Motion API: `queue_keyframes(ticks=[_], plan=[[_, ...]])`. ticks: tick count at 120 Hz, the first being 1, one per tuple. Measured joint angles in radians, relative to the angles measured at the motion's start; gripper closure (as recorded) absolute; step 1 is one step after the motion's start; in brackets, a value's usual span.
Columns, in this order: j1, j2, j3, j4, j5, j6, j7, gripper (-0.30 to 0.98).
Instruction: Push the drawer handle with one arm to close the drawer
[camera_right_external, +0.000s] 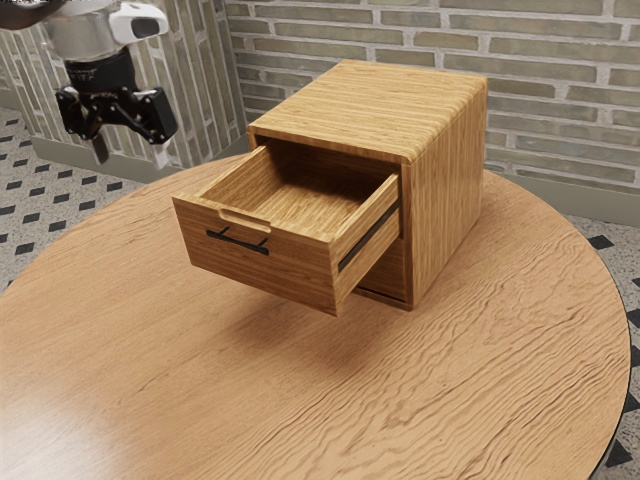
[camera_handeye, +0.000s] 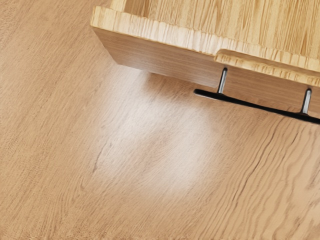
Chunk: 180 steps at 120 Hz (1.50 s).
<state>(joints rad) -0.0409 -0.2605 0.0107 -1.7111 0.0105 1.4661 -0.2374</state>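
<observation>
Pushing square on the black bar handle (camera_right_external: 238, 242) should do it

Exterior view: the wooden drawer (camera_right_external: 290, 277) stands open, jutting from its cabinet (camera_right_external: 370, 100) on the round table (camera_right_external: 150, 350). The gripper (camera_right_external: 131, 155) is released, fingers parted around nothing, well apart from the handle. The drawer looks rigid and fairly light, likely gliding on its black side rail (camera_right_external: 368, 238); no grasp seems needed, just steady pressure mid-bar, since off-centre force could make it bind.

Wrist view: from above, it brings out the gap behind the bar and the slim posts (camera_handeye: 222, 81) bridging it, which the exterior view barely separates.
</observation>
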Motion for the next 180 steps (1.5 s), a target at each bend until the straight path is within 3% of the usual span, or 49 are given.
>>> queue_keyframes(ticks=[34, 56, 76, 89, 112, 134, 159, 180], plan=[[0.004, -0.027, -0.001, -0.123, 0.008, -0.027, -0.194, 0.01], [0.005, -0.028, 0.005, -0.304, -0.01, 0.011, -0.247, 0.47], [-0.006, -0.026, 0.002, -0.422, -0.01, 0.128, -0.29, 0.67], [-0.026, -0.025, 0.001, -0.437, -0.019, 0.178, -0.329, 0.72], [-0.06, -0.023, -0.001, -0.442, -0.097, 0.243, -0.497, 0.77], [-0.063, -0.013, -0.003, -0.451, -0.105, 0.284, -0.627, 0.78], [-0.06, -0.01, -0.004, -0.459, 0.042, 0.299, -0.456, 0.78], [-0.06, 0.003, -0.006, -0.487, 0.092, 0.39, -0.234, 0.78]])
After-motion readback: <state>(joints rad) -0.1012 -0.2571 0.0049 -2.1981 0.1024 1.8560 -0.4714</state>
